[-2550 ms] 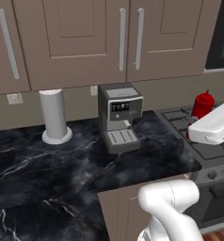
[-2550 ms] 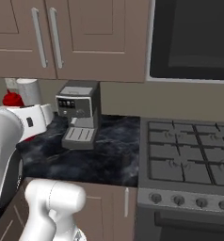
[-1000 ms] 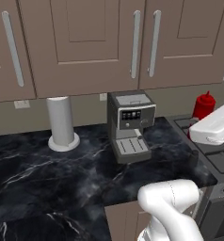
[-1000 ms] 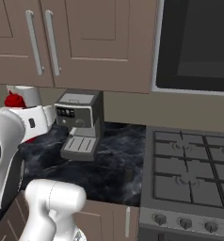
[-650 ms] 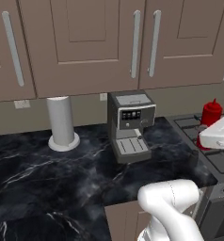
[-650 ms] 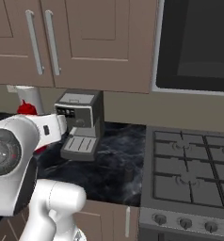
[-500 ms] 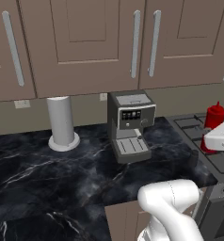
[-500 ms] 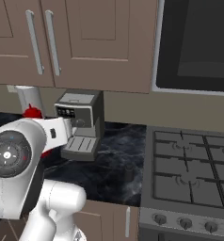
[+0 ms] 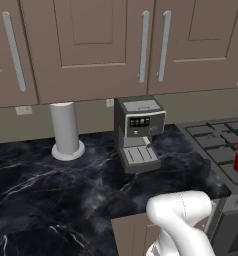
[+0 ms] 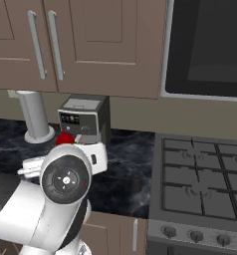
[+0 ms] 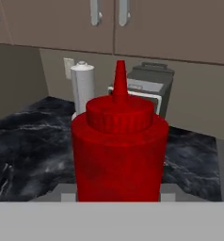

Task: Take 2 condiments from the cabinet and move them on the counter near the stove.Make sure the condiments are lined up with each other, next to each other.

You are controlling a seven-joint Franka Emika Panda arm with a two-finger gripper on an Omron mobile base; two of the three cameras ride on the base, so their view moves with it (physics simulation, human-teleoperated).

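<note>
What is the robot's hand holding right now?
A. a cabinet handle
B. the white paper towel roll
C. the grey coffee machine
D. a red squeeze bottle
D. In the hand view the red squeeze bottle stands upright right in front of the camera, clamped in the gripper, while the paper towel roll and coffee machine sit far behind on the counter.

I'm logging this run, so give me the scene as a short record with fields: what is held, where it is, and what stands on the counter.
held: red bottle, upright in the shut gripper
bottle position: in the air, in front of the coffee machine
on counter: coffee machine; white paper towel roll to its left
cabinet doors: shut
second condiment: not on the counter yet
</note>
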